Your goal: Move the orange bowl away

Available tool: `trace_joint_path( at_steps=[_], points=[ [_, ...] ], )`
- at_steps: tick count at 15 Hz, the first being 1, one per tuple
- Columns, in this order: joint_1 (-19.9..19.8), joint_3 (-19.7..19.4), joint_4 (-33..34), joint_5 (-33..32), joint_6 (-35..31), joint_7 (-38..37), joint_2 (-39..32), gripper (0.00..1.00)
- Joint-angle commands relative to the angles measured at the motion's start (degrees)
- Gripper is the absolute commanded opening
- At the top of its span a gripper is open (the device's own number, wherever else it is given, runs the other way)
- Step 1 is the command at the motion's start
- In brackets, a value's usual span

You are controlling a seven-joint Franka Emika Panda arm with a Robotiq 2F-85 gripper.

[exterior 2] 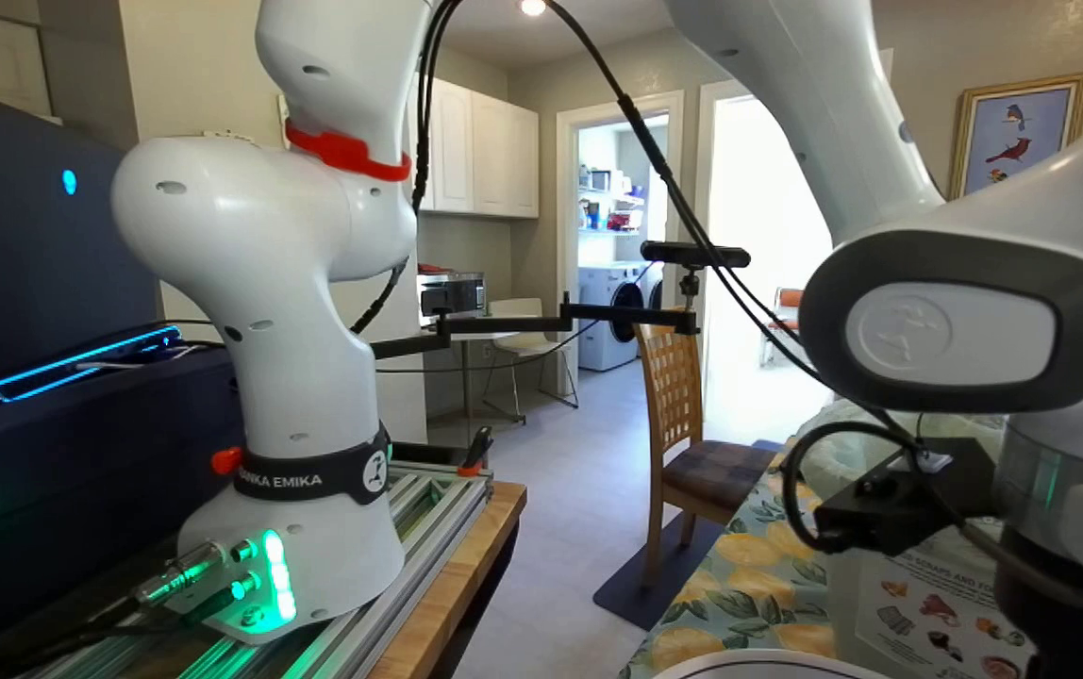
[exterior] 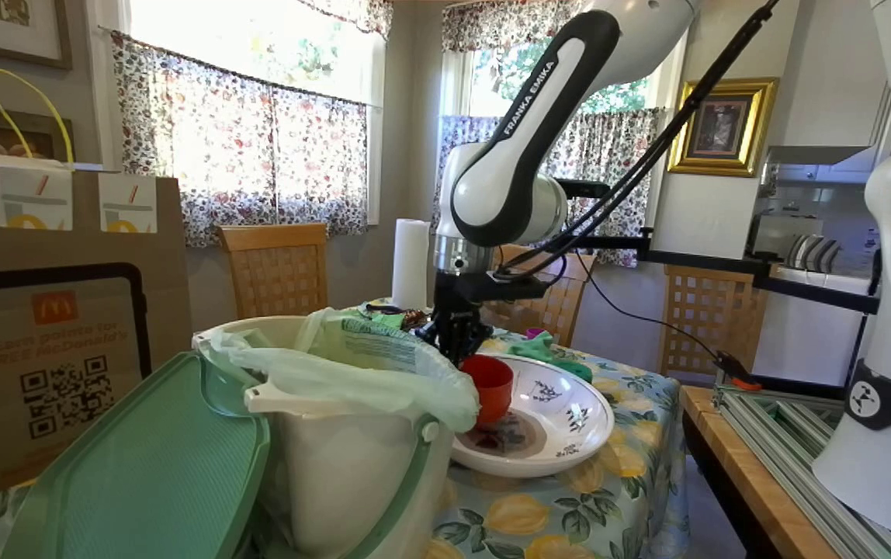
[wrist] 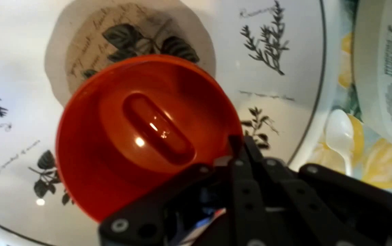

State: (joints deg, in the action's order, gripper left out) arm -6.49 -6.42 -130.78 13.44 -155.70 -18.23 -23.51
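franka emika on arm (exterior: pixel 527 147), mcdonald's on bag (exterior: pixel 73 326)

Smooth orange bowl (wrist: pixel 146 131), mouth upward

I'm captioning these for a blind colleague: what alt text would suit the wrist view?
A black gripper pinches the rim of a red-orange bowl, seen from above against a large white plate with herb drawings. To the right, a white spoon lies on a lemon-print tablecloth, near part of a white tub.
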Motion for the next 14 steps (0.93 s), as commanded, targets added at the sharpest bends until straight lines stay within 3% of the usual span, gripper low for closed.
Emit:
trace_joint_path(
  at_steps=[1, 7, 14],
  points=[
    [-0.68, 2.04, 3.01, 3.79, 3.51, 0.95, 4.78, 0.01],
    [-0.42, 2.71, 13.41, 6.13, 10.55, 0.09, 5.32, 0.01],
    [-1.51, 1.66, 29.42, 7.2, 17.74, -2.62, -3.15, 0.01]
  ],
)
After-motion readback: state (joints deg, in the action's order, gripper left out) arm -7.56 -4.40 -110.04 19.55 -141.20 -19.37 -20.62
